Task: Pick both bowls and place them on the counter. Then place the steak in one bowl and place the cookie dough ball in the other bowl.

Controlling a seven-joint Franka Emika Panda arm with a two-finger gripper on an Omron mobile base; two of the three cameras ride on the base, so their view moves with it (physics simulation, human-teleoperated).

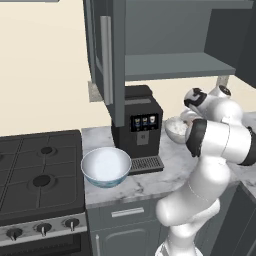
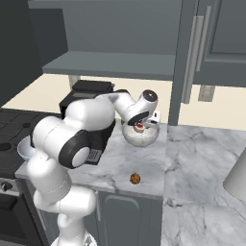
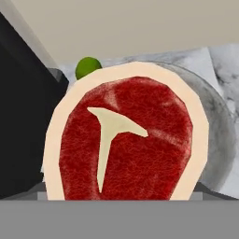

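Now your pincer (image 2: pixel 141 126) stands closed right over the grey bowl (image 2: pixel 141 137), with the steak (image 3: pixel 125 142) held in it.

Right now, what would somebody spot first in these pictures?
Probably the red steak with its pale fat rim, looming close in the hand view above the grey marbled bowl beside the black coffee machine. Next, the wide white bowl near the stove, and the tiny cookie dough ball on the counter.
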